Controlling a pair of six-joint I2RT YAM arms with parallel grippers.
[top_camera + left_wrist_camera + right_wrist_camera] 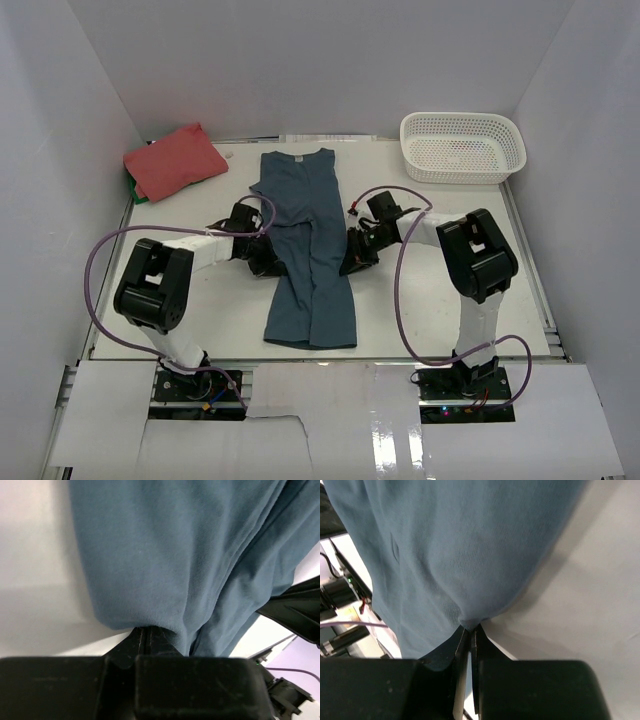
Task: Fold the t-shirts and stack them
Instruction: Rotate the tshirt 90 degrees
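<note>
The dark teal-blue t-shirt (305, 250) lies lengthwise in the middle of the table, sides folded in to a narrow strip, collar at the far end. My left gripper (268, 262) is shut on its left edge at mid-length; the left wrist view shows the cloth (165, 565) pinched at the fingertips (150, 635). My right gripper (350, 258) is shut on its right edge; the right wrist view shows the fabric (455, 555) pinched between the closed fingers (461, 640). The coral-red t-shirt (175, 160) lies folded at the far left corner.
A white lattice basket (462, 146) stands at the far right corner. A green thing (137, 196) peeks from under the red t-shirt. White walls enclose the table (420, 310) on three sides. Purple cables loop beside both arms.
</note>
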